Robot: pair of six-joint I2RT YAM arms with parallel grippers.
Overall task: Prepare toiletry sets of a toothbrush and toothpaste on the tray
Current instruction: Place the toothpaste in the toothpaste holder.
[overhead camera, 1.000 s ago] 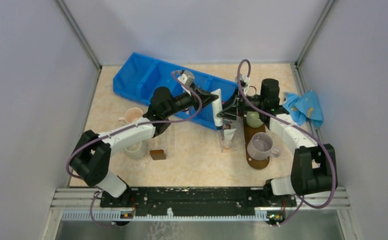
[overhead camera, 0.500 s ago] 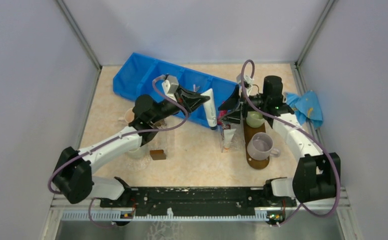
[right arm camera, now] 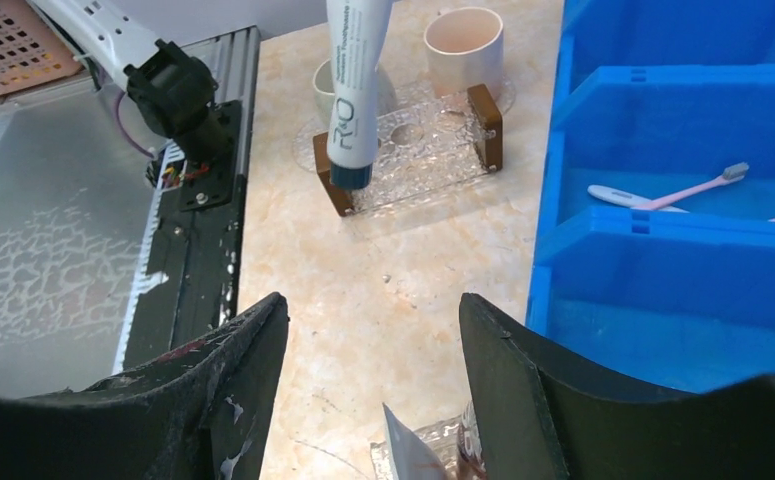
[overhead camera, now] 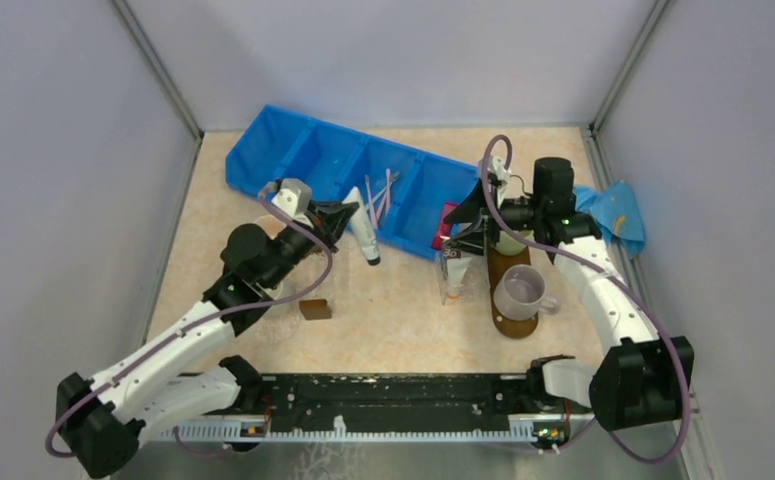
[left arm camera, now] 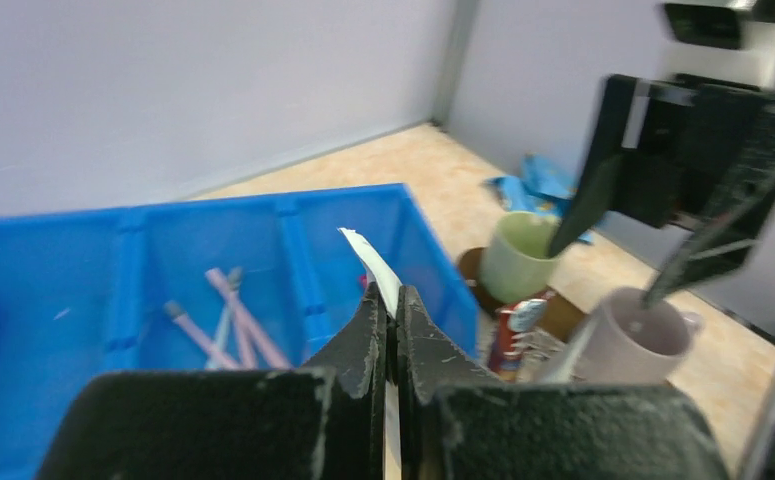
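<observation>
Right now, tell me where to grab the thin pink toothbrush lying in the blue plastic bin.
Grip the thin pink toothbrush mid-handle, from straight above: it lies low in the blue plastic bin, whose walls likely block a sideways approach.

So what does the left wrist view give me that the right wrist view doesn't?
Left wrist only: the left fingers shut on the tube by its flat end, with the green mug, pale mug and cloth beyond.
Right wrist only: the tube's printed side and cap hanging down, and the clear rack with two cups behind it.
Both: the bin, the toothbrushes in it, the right fingers standing open, and the tube itself.
</observation>
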